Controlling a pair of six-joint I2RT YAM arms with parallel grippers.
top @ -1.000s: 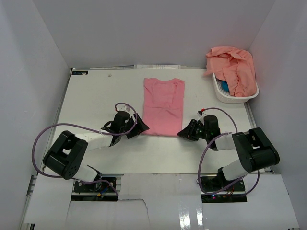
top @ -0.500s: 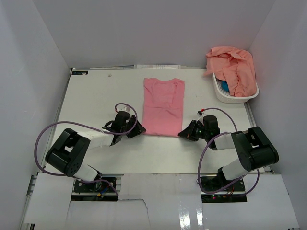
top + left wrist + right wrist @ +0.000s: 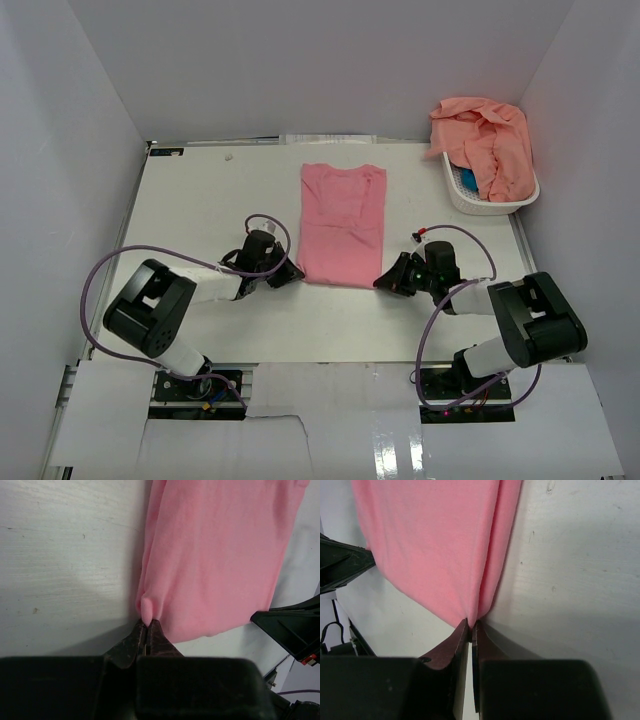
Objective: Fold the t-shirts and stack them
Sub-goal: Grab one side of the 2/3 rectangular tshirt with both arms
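My left claw (image 3: 146,626) and my right claw (image 3: 471,625) each pinch one near corner of the one pink t-shirt (image 3: 342,222).

Basket (image 3: 478,205) w/ heaped t-shirts (image 3: 485,135) blocks far-R corner; walls (image 3: 80,150) hem table (image 3: 210,200) sides.

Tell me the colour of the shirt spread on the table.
The shirt is plain rose pink, unprinted; clearest in left wrist view.

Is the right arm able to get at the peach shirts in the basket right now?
Probably not yet: the right claw is shut on a near corner of the pink shirt. If it let go, nothing stands between it and the basket of peach shirts.
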